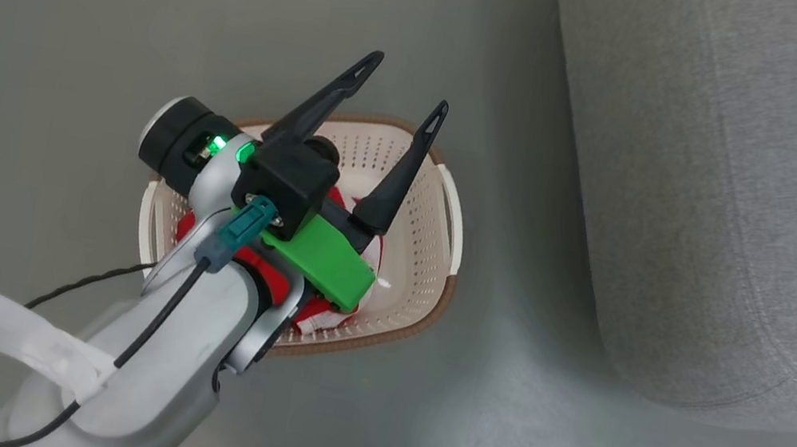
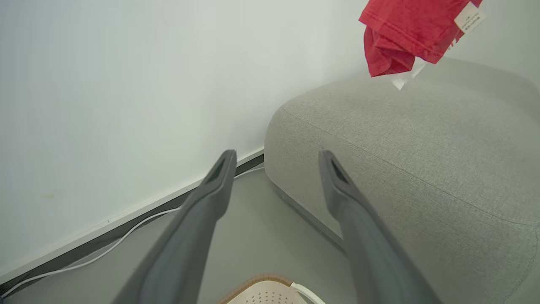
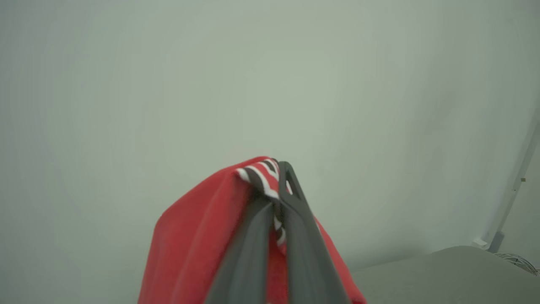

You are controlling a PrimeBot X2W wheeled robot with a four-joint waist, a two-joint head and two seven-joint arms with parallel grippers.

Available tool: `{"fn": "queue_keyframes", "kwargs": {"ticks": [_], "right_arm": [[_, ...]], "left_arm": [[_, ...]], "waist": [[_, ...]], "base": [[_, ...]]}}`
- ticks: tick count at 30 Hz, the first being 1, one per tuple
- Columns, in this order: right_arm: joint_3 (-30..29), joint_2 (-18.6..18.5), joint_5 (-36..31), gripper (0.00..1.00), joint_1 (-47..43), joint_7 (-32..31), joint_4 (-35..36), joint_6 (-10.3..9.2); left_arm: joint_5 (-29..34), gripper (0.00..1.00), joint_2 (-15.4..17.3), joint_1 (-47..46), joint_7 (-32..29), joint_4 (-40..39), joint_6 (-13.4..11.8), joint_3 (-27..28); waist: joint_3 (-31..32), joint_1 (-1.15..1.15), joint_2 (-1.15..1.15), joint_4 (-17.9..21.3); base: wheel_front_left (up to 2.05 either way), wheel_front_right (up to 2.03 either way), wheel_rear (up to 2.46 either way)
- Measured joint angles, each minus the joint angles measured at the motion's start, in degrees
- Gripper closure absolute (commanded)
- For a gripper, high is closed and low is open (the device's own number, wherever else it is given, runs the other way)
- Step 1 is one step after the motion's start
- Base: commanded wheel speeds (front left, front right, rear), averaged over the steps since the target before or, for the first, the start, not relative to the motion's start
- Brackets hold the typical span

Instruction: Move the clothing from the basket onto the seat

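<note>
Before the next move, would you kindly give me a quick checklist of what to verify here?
1. Right gripper shut on the held garment: ok.
2. Held garment hanging above the seat: ok.
3. Left gripper open over the basket: ok.
4. Basket emptied: not ok, second garment lies inside.
5. Grasp spot on second garment: cannot tell, arm hides much of it.

A: How much of the basket (image 1: 430, 253) shows at the head view's centre?
B: Its right side. The left arm (image 1: 186, 334) hides the rest and most of the clothing (image 1: 258, 265) inside.
A: The red garment (image 2: 405, 33), upper right of the left wrist view?
B: Cut by the top edge, and its label (image 2: 469, 19) is too small to read.
</note>
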State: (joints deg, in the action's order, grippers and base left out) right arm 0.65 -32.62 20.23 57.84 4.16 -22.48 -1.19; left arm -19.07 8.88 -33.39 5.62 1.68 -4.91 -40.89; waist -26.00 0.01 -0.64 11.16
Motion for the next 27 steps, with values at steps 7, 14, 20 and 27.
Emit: {"fn": "queue_keyframes", "kwargs": {"ticks": [7, 14, 20, 27], "right_arm": [[-2.52, -2.01, -0.02, 1.00, 1.72, 0.35, -4.75, -1.94], [-4.41, -1.79, 0.60, 1.00, 1.16, 2.40, -11.00, -2.98], [-4.69, 2.86, 1.76, 1.00, -4.58, 4.98, -17.34, -3.49], [-3.87, 6.73, 2.87, 1.00, -6.61, 7.76, -21.12, -3.18]], "left_arm": [[1.51, 0.00, 1.37, -0.74, -0.81, -0.99, 0.00, 0.08], [2.14, 0.00, 2.29, -1.05, -1.86, -1.98, 0.00, 0.02], [2.20, 0.00, 2.70, -1.23, -2.04, -2.25, 0.00, -0.10], [2.20, 0.00, 3.20, -1.25, -2.37, -2.24, 0.00, -0.24]], "waist": [[-4.97, 0.00, 0.00, -1.36], [-8.57, 0.00, 0.00, -1.25], [-10.53, 0.00, 0.00, -0.51], [-11.49, 0.00, 0.00, 0.53]], "base": [[0.00, 0.00, 0.00], [0.00, 0.00, 0.00], [0.00, 0.00, 0.00], [0.00, 0.00, 0.00]]}}
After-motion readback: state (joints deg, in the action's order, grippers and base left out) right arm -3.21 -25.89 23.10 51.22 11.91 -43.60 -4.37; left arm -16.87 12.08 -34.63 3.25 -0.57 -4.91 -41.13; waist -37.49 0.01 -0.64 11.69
